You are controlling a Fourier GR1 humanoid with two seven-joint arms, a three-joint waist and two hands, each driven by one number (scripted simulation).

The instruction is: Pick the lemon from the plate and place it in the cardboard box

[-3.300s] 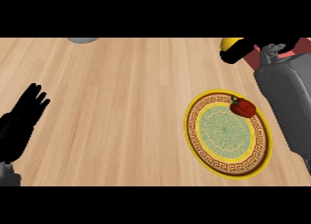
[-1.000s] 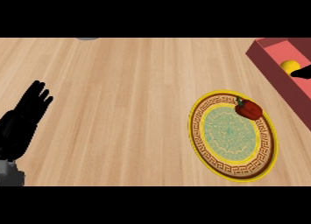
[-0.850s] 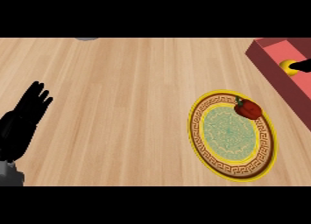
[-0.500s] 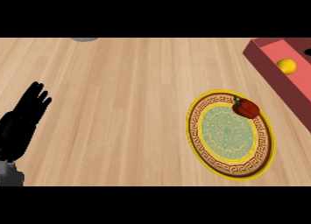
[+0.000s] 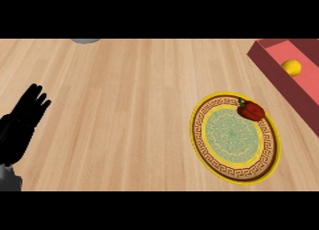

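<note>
So the small round yellow lemon is sitting inside the reddish-brown cardboard box, resting on its pinkish inner floor up near the top right corner of the view, with nothing touching it. The box runs diagonally along the right edge and goes out of view on that side. Just left of it, close but not touching, is the round plate with a yellow rim, a brown Greek-key band and a pale green patterned middle. A shiny red bell pepper with a dark green stem lies on the plate's upper right part, over the patterned band on the side nearest the box. The robot's black left hand shows at the lower left over the light wooden countertop, fingers straight and pointing up, relaxed, holding nothing, well apart from plate and box. The right hand isn't visible anywhere. There's also a bit of some grey object poking in at the top edge, too cut off to say what it is.
</note>
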